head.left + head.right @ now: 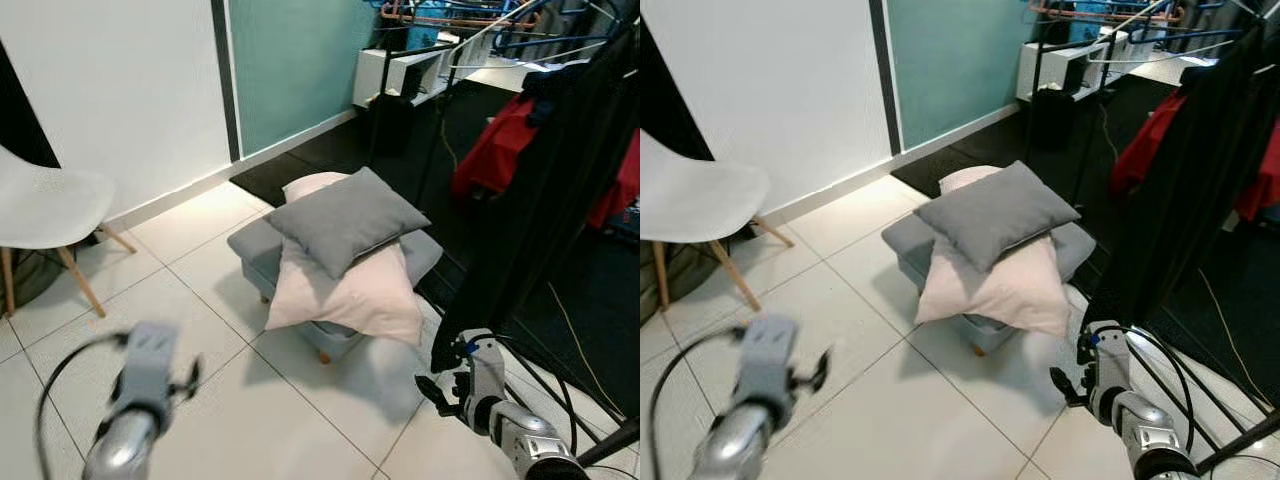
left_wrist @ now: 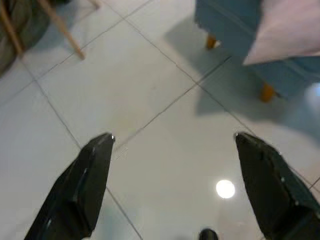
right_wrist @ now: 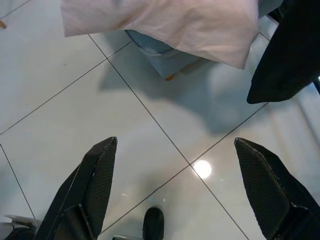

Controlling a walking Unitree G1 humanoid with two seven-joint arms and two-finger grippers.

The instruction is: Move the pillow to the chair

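A grey pillow [image 1: 346, 216] lies on top of a larger pale pink pillow [image 1: 350, 288], both stacked on a low blue-grey footstool [image 1: 255, 247]. The pink pillow's far end peeks out behind the grey one. The white chair [image 1: 45, 208] with wooden legs stands at the left by the wall. My left gripper [image 2: 172, 187] hangs open over bare floor tiles, short of the footstool [image 2: 235, 30]. My right gripper [image 3: 175, 192] is open too, above the tiles just before the pink pillow's [image 3: 165, 20] hanging edge.
A dark clothes rack with black and red garments [image 1: 570, 150] stands close on the right. Cables [image 1: 580, 350] run over the dark floor there. A white and teal wall [image 1: 200, 90] closes the back. Pale tiles [image 1: 250, 400] lie between me and the footstool.
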